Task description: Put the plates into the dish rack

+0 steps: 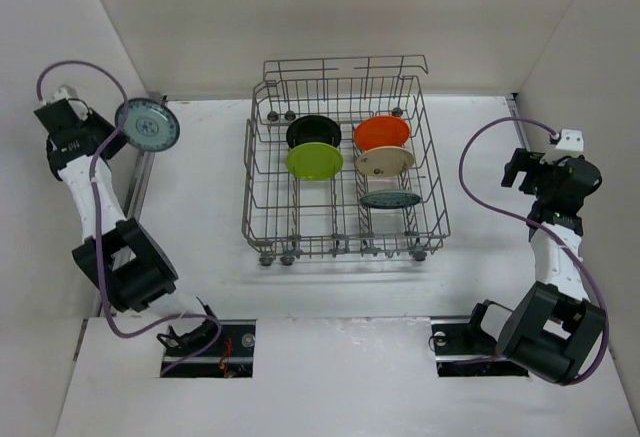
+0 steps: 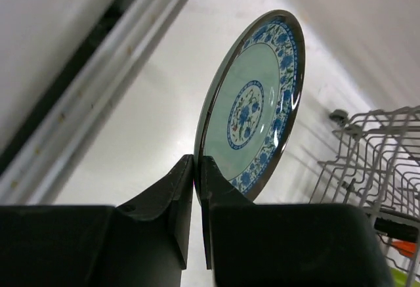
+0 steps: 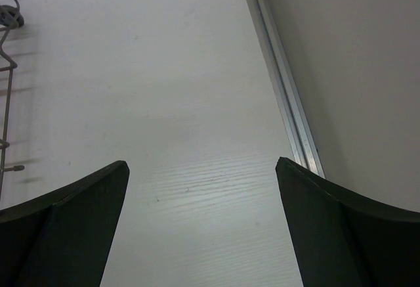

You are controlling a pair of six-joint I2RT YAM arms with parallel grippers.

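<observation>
**Left gripper** (image 2: 197, 169): jaws clamped on the lower rim of a patterned plate (image 2: 252, 103), one finger on each face. Only the rim's edge is caught, so I judge the hold to be narrow. The plate stands on edge, nearly upright and clear of the table (image 1: 200, 187). It is at the far left of the work area, well apart from the dish rack (image 1: 250, 189).

**Right gripper** (image 3: 202, 175): fingers spread wide with nothing between them. It hangs over bare table at the right, also well apart from the rack.

**Progress:** Five plates stand between the tines.
- Left row: the black plate (image 1: 313, 133) is at the far end, with the green plate (image 1: 314, 161) just in front of it.
- Right row: the orange plate (image 1: 382, 133) is farthest, then the cream plate (image 1: 386, 160), then a second patterned plate (image 1: 390, 198) nearest the arms.

The overhead view shows no plate lying loose on the table. I judge that five of the six are loaded and the held one is the last. What is left is to carry it to the rack and lower it into a free slot. The tines in front of the green plate appear unoccupied.

**Condition of the held plate:** It is round, with a pale teal face, a blue floral border and a blue medallion at the centre. The rim edge is dark and glossy. No chip or crack is visible, and the back face is hidden.
</observation>
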